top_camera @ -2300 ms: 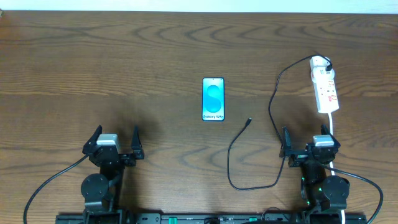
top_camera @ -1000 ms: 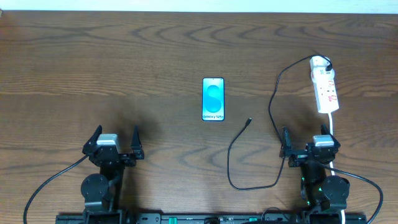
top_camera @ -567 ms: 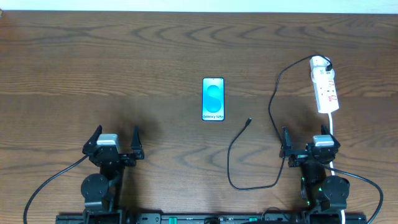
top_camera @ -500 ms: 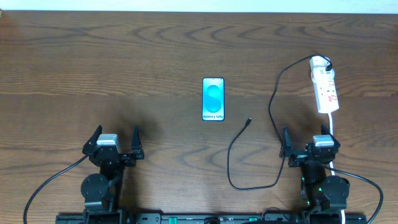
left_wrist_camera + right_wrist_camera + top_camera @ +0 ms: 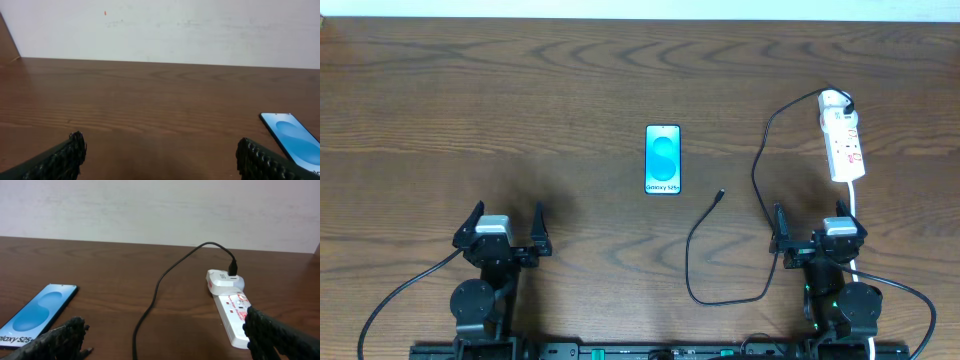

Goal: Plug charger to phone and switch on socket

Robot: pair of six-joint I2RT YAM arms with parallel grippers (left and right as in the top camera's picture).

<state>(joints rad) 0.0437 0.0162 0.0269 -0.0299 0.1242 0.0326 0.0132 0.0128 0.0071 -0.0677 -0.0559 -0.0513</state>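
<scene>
Your left tool (image 5: pixel 507 214) and right tool (image 5: pixel 809 222) both stand wide and hold nothing, low in the frame. The phone (image 5: pixel 663 159) lies mid-frame on the worktop (image 5: pixel 520 90) — the charger (image 5: pixel 756 165) ends loose to its lower right. The socket (image 5: pixel 843 145) sits at the upper right.
</scene>
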